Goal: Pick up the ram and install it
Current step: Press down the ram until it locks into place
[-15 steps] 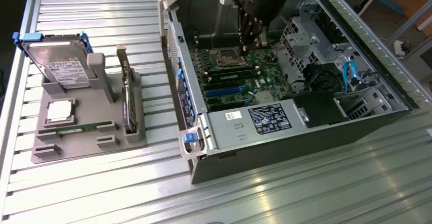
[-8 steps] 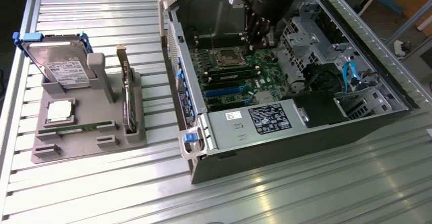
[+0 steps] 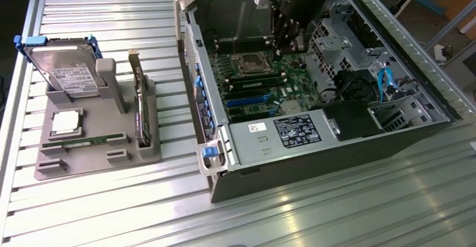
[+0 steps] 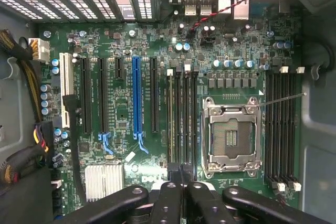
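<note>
Exterior view: slatted metal worktop (image 3: 335, 213) carrying an open computer case (image 3: 312, 163) toward the exterior view's right edge and a grey fixture (image 3: 97, 163) toward the exterior view's left edge. On the fixture: hard drive (image 3: 67, 71) with blue clips propped at the far end, expansion card (image 3: 137, 107) upright along the side nearer the case, loose processor chip (image 3: 66, 122) lying flat. The ram (image 3: 80, 141) lying flat near the fixture edge closest to the viewer, well apart from the arm. Arm reaching down into the case from the far edge, end effector (image 3: 286, 45) hanging above the motherboard (image 3: 260, 91), near the CPU socket (image 3: 249, 63). No green stick visible under the fingers here.

Wrist view: looking straight down on the motherboard (image 4: 121, 114). End effector (image 4: 181, 174) closed, fingers pressed together, tips pointing at the end of the memory slots (image 4: 182, 119) beside the CPU socket (image 4: 231, 135). Nothing clearly gripped between the tips. Second bank of memory slots (image 4: 281, 129) on the socket's other side, looks unfilled. Blue expansion slot (image 4: 136, 98) and silver heatsink (image 4: 104, 181) away from the fingers. One slot in the near bank lighter than its neighbours; filled or not, cannot tell.

Progress, as a judgement: positioned at the install spot with closed fingers, yet one ram not picked up, on the fixture. Seating of any stick unconfirmed.
</note>
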